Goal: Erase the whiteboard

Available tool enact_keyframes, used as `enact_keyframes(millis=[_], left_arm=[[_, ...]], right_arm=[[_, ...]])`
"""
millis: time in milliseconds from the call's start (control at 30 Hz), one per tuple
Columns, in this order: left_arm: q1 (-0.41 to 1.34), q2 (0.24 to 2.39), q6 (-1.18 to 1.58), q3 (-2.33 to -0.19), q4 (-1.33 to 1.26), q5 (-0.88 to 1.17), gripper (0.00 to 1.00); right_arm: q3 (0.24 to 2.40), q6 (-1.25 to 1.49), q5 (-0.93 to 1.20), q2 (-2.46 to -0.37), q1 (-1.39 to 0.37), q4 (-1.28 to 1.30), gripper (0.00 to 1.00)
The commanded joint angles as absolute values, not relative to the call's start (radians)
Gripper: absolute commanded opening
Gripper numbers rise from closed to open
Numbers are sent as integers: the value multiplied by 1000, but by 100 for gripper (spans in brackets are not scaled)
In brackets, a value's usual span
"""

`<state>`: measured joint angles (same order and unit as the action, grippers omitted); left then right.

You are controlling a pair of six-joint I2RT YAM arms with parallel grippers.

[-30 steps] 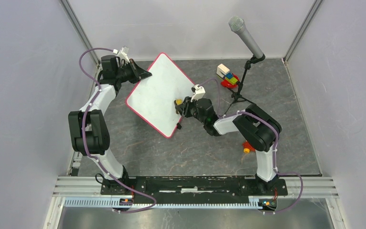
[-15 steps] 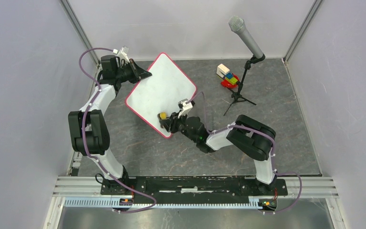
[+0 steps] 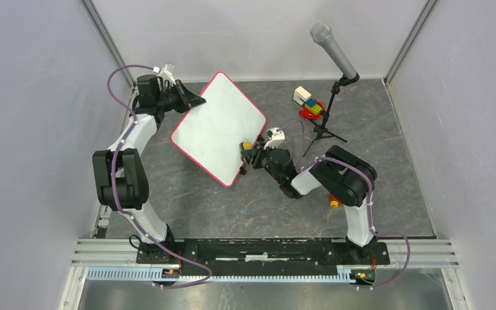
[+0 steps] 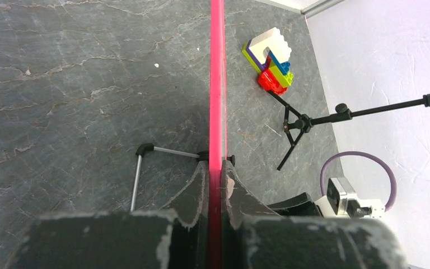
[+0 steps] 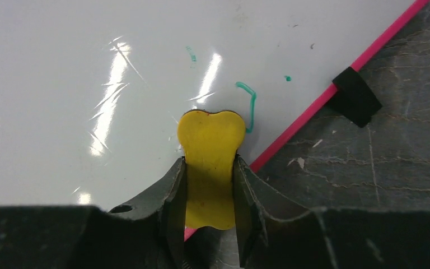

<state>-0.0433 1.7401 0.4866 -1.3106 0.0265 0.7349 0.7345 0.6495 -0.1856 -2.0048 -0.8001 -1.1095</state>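
The left arm [image 3: 134, 134] and right arm [image 3: 360, 223] are white-and-black, trailing purple cables [image 3: 132, 66].

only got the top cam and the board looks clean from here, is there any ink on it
Observer: Yes. The right wrist view shows a short green stroke on the whiteboard, just right of the yellow eraser.
Operator: is the right claw actually gripping that eraser
Observer: Yes, the right claw is shut on it, pinching its narrow waist.
Operator: and the left one, on the board or just near it
Observer: The left claw is clamped on the board's pink frame, which the left wrist view shows edge-on.
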Motion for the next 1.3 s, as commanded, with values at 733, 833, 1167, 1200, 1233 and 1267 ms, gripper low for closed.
enact_keyframes(millis=[733, 833, 1167, 1200, 1233, 1267], left_arm=[[-25, 1747, 512, -1295, 106, 744, 2], [-25, 1747, 511, -1293, 105, 742, 2], [-25, 1742, 514, -1293, 104, 746, 2], [-25, 1741, 514, -1294, 104, 745, 2], [-25, 1741, 514, -1295, 104, 746, 2], [-25, 1741, 514, -1294, 104, 745, 2]], right_arm=[[1094, 608, -39, -2157, -659, -797, 29], [1148, 556, -51, -2151, -722, -751, 29], [1079, 530, -49, -2078, -786, -861, 30], [1056, 559, -48, -2081, -764, -884, 30], [1031, 590, -39, -2090, -742, -914, 30], [1010, 610, -35, -2100, -717, -929, 30]])
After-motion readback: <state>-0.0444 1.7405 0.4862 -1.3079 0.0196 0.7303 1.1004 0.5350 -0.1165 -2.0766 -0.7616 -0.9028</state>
